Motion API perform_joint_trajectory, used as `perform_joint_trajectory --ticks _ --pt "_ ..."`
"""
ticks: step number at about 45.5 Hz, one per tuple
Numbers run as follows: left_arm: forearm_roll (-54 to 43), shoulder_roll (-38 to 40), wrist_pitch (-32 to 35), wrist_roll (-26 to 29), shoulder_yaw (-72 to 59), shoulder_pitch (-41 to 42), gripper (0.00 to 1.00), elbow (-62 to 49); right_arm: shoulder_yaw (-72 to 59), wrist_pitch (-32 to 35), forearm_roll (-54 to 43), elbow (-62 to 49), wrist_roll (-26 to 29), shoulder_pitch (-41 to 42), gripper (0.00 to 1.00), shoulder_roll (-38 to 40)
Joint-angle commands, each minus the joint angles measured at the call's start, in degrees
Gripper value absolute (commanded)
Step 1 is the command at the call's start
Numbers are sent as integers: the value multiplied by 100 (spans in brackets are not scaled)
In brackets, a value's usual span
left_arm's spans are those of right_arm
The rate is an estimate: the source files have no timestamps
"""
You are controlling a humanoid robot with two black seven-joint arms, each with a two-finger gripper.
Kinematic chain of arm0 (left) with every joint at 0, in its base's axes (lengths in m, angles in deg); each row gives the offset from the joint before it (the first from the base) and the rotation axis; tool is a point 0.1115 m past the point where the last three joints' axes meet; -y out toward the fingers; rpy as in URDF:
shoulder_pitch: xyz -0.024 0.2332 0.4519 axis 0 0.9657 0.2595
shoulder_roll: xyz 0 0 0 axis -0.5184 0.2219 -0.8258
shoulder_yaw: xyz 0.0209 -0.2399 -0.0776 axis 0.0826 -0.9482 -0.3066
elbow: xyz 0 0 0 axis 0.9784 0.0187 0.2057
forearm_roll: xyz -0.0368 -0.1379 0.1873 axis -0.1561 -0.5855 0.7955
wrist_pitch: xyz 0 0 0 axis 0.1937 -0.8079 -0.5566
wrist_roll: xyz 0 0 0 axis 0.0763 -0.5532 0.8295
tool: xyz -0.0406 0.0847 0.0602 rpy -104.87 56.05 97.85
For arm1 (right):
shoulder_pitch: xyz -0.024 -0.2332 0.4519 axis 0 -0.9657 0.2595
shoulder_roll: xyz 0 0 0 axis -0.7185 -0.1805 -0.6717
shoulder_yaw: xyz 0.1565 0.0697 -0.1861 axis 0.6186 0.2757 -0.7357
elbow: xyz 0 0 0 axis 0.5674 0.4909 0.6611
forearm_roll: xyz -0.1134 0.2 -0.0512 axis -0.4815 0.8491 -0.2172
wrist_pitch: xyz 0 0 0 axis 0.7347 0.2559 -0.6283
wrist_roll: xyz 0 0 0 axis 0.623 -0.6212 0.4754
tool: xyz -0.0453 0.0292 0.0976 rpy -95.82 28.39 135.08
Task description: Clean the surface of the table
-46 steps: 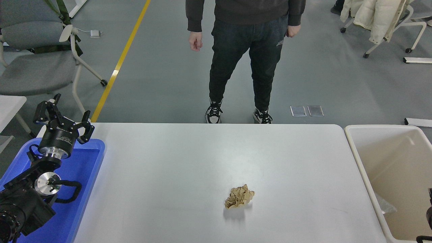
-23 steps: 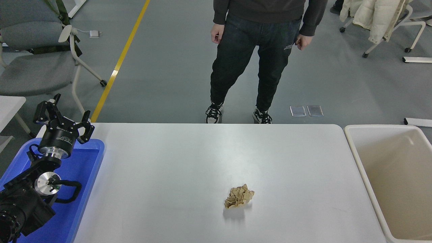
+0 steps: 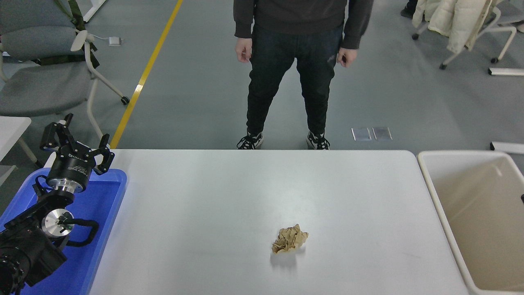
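The white table surface (image 3: 204, 192) fills the lower middle of the head view. A crumpled ball of brown paper (image 3: 290, 240) lies on it, right of centre and toward the near edge. My left gripper (image 3: 79, 138) is parked at the far left over the table's back corner, open and holding nothing, far from the paper. Only a tiny dark sliver (image 3: 522, 198) shows at the right edge, and the right gripper itself is out of view.
A blue plastic tray (image 3: 104, 205) sits at the table's left end under my left arm. A cream-white bin (image 3: 483, 213) stands off the right end. A person (image 3: 294, 61) stands beyond the far edge. Chairs stand at the back left and back right.
The dark part of the right arm at the lower right edge a second ago is gone; only a sliver shows higher up. The person shifted stance. Paper and left arm have not moved.
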Motion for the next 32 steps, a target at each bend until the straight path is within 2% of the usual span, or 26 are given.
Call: perform_joint_trajectory --ticks 1,5,15,32 --pt "-1 0 -1 0 0 0 100 2 819 884 -538 974 -68 -346 100 -720" --pt "-1 0 -1 0 0 0 100 -7 846 875 -678 1010 -181 -276 100 -1133" --pt "-1 0 -1 0 0 0 100 2 863 805 -1741 852 -981 -152 100 -1836" --pt "-1 0 -1 0 0 0 100 -7 697 603 -1803 737 -780 15 100 -1925"
